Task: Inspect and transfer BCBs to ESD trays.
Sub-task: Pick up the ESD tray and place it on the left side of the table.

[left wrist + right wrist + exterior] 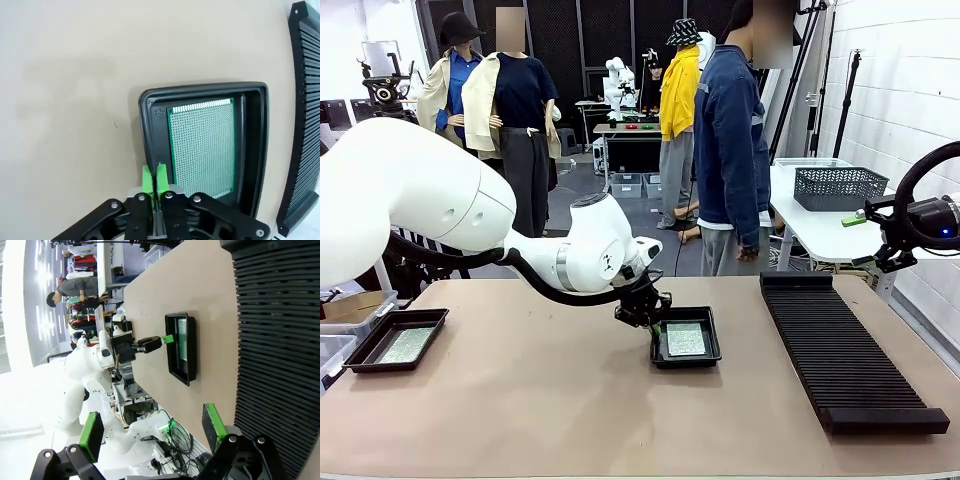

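Observation:
A glossy black ESD tray [686, 313] lies mid-table with a green BCB [686, 340] flat on its floor. My left gripper [653, 325] sits low at that tray's left rim. In the left wrist view its green pads are closed on the tray's rim [200, 90], which runs between them. A second ESD tray [432, 318] at the table's left edge holds another BCB [405, 345]. My right gripper [868, 238] hangs open at the far right; its pads [212, 420] stand wide apart.
A long black ribbed rack [845, 350] runs along the table's right side, also under my right gripper [280, 340]. A person in a blue jacket [730, 150] stands at the far edge. A dark mesh basket [838, 187] sits on a white side table behind.

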Action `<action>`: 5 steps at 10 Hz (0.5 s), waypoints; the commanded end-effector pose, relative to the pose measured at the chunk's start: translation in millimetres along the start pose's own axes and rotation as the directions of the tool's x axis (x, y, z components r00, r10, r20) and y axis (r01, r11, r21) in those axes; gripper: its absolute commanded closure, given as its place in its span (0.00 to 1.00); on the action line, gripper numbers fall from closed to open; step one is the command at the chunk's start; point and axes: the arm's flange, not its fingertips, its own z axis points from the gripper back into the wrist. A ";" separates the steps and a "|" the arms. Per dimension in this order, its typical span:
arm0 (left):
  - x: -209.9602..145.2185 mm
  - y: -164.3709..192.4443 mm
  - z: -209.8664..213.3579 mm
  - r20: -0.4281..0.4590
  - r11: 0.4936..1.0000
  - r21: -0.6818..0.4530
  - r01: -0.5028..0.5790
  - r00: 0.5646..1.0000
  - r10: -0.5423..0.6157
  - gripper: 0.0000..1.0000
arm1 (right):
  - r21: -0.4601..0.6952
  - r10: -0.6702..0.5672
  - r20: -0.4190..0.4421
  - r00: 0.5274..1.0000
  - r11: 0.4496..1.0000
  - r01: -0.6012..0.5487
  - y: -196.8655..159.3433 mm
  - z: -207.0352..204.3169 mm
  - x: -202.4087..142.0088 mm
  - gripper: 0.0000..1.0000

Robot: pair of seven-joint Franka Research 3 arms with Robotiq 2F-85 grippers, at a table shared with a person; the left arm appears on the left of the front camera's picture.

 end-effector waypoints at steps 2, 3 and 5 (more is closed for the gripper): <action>3.9 -2.2 4.0 -0.089 0.999 -0.012 -0.040 0.995 0.038 1.00 | 0.007 0.010 -0.008 1.000 1.000 -0.010 -0.2 0.9 1.9 0.00; 0.4 0.1 0.5 -0.012 1.000 0.002 -0.005 1.000 0.005 1.00 | 0.007 0.010 -0.008 1.000 1.000 -0.010 -0.2 0.9 1.9 0.00; 0.4 0.1 0.5 -0.012 1.000 0.002 -0.005 1.000 0.005 1.00 | 0.007 0.010 -0.008 1.000 1.000 -0.010 -0.2 0.9 1.9 0.00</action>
